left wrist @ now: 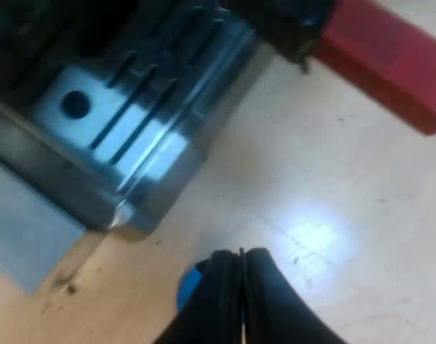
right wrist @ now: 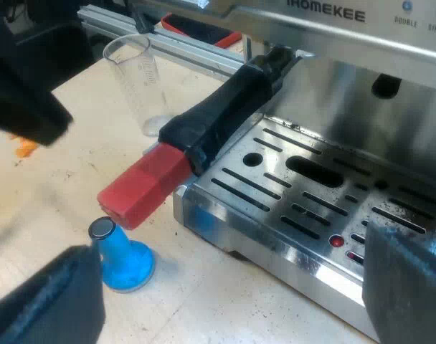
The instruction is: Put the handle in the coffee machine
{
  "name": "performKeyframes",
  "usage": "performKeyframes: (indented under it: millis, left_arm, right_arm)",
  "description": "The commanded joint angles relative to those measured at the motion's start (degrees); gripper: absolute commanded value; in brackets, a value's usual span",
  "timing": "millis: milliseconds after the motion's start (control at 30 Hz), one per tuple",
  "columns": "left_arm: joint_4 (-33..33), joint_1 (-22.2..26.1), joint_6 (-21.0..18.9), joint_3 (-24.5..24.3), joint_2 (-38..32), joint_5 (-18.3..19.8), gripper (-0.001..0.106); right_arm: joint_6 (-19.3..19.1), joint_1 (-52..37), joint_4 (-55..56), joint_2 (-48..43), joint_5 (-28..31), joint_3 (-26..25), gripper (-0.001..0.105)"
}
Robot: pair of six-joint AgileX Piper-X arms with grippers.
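Where the long handle (right wrist: pixel 218 122) goes into the front of the coffee machine (right wrist: pixel 361 79), its metal end is hidden. Its grip is dark and boxy, and its tip is a smooth red block sticking out over the pale counter (right wrist: pixel 67 186). Under the tip stands a blue tamper (right wrist: pixel 125 261) with a round shiny cap. A clear measuring glass (right wrist: pixel 135 79) stands near. The shiny metal tray (right wrist: pixel 275 208) has long slots. My right pincer (right wrist: pixel 229 287) is spread wide, holding nothing. My left pincer (left wrist: pixel 241 259) is squeezed tight together, hiding most of a blue thing (left wrist: pixel 187 288).
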Motion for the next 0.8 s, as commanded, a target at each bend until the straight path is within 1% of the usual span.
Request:
performKeyframes:
  millis: [33, 100, 167, 233, 267, 367, 400, 467, 533, 567, 600, 633, 700, 733, 767, 800]
  left_arm:
    - [2.68, 4.94, 0.29, -0.38, -2.92, -0.33, 0.025]
    - [3.48, 6.93, 0.29, -0.38, -3.99, -0.33, 0.049]
    - [3.45, 7.72, 0.09, -0.38, -4.57, -0.33, 0.056]
    - [2.95, 9.47, -0.60, -0.38, -5.60, -0.33, 0.068]
    - [2.64, 10.59, -1.49, -0.38, -6.10, -0.33, 0.071]
    - [0.41, 13.51, -4.70, -0.38, -7.10, -1.02, 0.076]
    - [-1.72, 14.72, -6.38, -0.38, -7.51, -2.63, 0.078]
    - [-5.05, 16.12, -8.21, -0.38, -8.05, -5.12, 0.080]
    - [-8.99, 17.89, -9.18, -0.80, -8.77, -7.14, 0.081]
    - [-12.51, 19.50, -9.17, -1.81, -9.23, -7.41, 0.082]
    - [-14.69, 20.38, -9.17, -2.70, -9.55, -7.40, 0.082]
    - [-15.96, 20.82, -9.49, -3.27, -9.63, -7.40, 0.082]
    - [-20.92, 22.09, -12.66, -5.73, -9.81, -7.40, 0.082]
    - [-21.50, 22.19, -12.98, -5.96, -9.81, -7.40, 0.082]
    - [-22.93, 22.53, -14.66, -7.54, -9.81, -7.01, 0.082]
    - [-23.84, 22.52, -15.35, -8.55, -9.81, -6.34, 0.082]
  right_arm:
    - [-0.22, 0.09, -0.07, -0.30, 0.24, -0.56, 0.075]
    - [-0.22, 0.09, -0.07, -0.30, 0.24, -0.56, 0.075]
    - [-0.22, 0.09, -0.07, -0.30, 0.24, -0.56, 0.075]
    - [-0.22, 0.09, -0.43, -0.30, 0.38, -0.56, 0.075]
    - [-0.08, 0.09, -0.43, -0.30, 0.44, -0.56, 0.075]
    - [-0.08, -0.08, -0.43, -0.30, 0.41, -0.56, 0.075]
    - [-0.08, -0.08, -0.28, -0.30, 0.54, -0.75, 0.075]
    - [-0.08, -0.77, 1.03, -0.12, 0.66, -1.86, 0.075]
    - [-0.08, -2.06, 4.60, -0.11, 0.65, -4.29, 0.075]
    - [-0.08, -2.86, 6.32, -0.11, 0.93, -5.43, 0.075]
    - [-0.08, -4.83, 9.74, -0.11, 0.85, -7.90, 0.075]
    - [-0.08, -5.36, 10.57, -0.11, 0.85, -8.55, 0.075]
    - [-0.82, -8.51, 14.42, -0.11, 0.87, -12.01, 0.075]
    - [-0.89, -9.13, 14.95, -0.11, 0.87, -12.60, 0.075]
    - [-1.30, -11.47, 16.51, -0.11, 0.87, -14.57, 0.075]
    - [-1.30, -12.95, 17.30, -0.11, 0.87, -15.58, 0.075]
